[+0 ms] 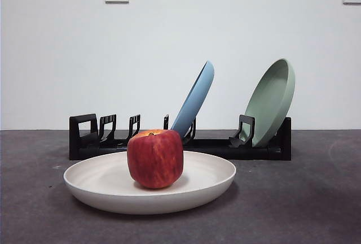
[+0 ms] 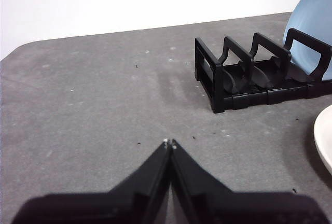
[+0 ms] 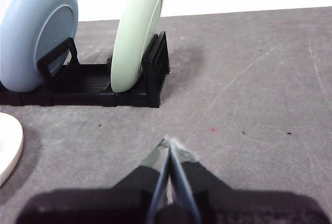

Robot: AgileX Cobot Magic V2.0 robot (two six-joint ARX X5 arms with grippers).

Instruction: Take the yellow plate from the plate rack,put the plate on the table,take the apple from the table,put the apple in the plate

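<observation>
Grippers (image 2: 169,144) (image 3: 169,142) closed, blocky apple (image 1: 155,158) on matte plate (image 1: 101,184)

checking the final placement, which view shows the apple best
The front view: the apple stands whole and unobstructed in the yellow plate, in front of the plate rack. The left and right wrist views show no apple, only a sliver of the plate's rim at an edge.

Front camera sits low, looking level across the table (image 1: 316,210) at the rack (image 1: 180,145), close. Both wrist cameras look down from opposite ends, sharing that rack
</observation>
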